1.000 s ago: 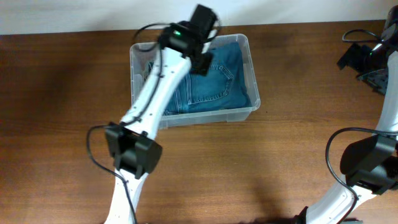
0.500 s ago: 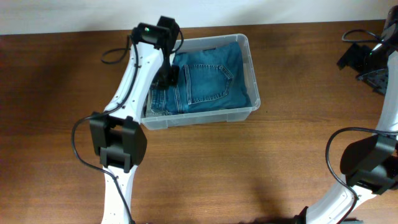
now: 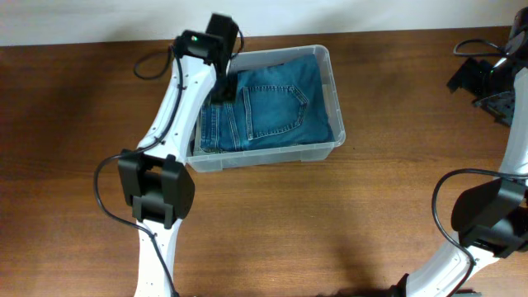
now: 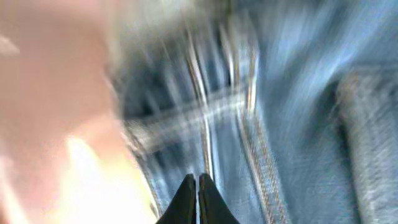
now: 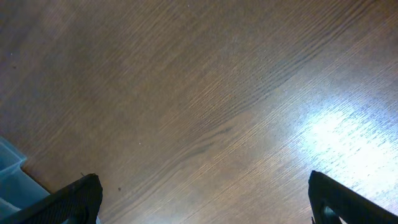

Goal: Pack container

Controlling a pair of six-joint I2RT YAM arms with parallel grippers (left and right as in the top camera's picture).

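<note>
The left tool [image 4: 198,191], tips pressed together and seemingly empty, needed to tamp the folded blue denim jeans [image 3: 276,107] gently into the clear rectangular plastic container [image 3: 272,157].

- container [image 3: 332,76] sits on table [image 3: 82,165], toward 12 o'clock in overhead view
- folded jeans [image 3: 276,111] lie inside container
- left gripper [image 4: 198,185] over jeans' 9 o'clock end
- right gripper [image 5: 205,202] above bare table, well apart, at container's 3 o'clock

no readable text, label, brand, number or sign shows anywhere.
</note>
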